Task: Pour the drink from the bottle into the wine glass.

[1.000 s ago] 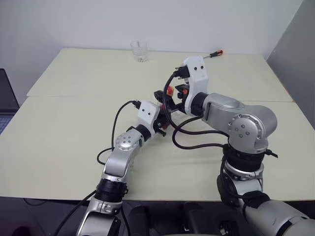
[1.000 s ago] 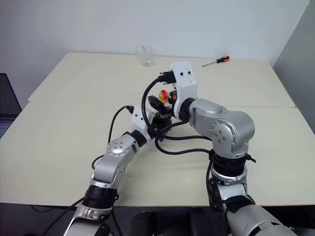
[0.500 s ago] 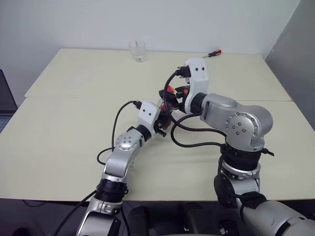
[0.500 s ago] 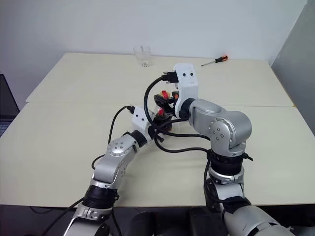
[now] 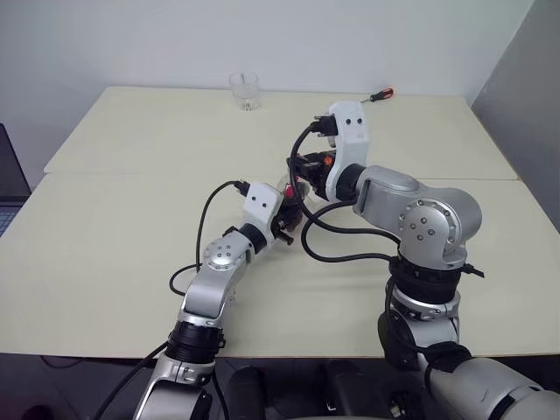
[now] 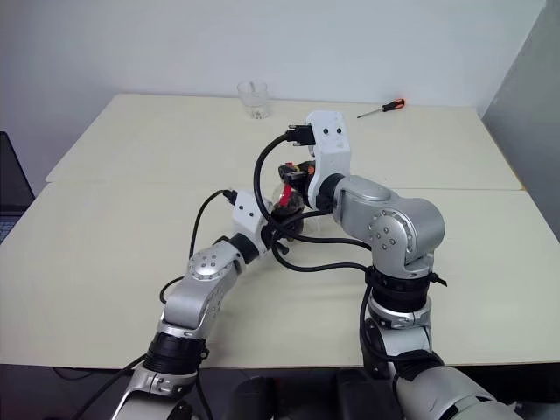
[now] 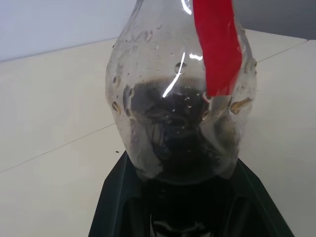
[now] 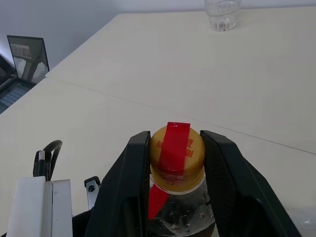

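The cream table, two tops butted along a seam, carries everything here, and the bottle makes the handiest landmark: it stands upright near the middle of the table just short of the seam, clamped between the two arms. The right gripper comes in from above the bottle, and its two black fingers stand against either side of the yellowish cap, pressed to it with no gap showing, a red label strip running over the cap's top and down the neck. The left gripper reaches in low beneath that, level with the bottle's round body, and it is clamped on the lower part of the clear plastic body; the body sits right in the throat of the black gripper. The drink, dark and cola-like, fills only the lower part of the bottle, with droplets clinging to the clear wall above it. Well beyond the bottle, at the far edge of the table, stands a short clear tumbler, and off to the right of the tumbler, also far from the bottle, lies a small screwdriver with a red-orange handle
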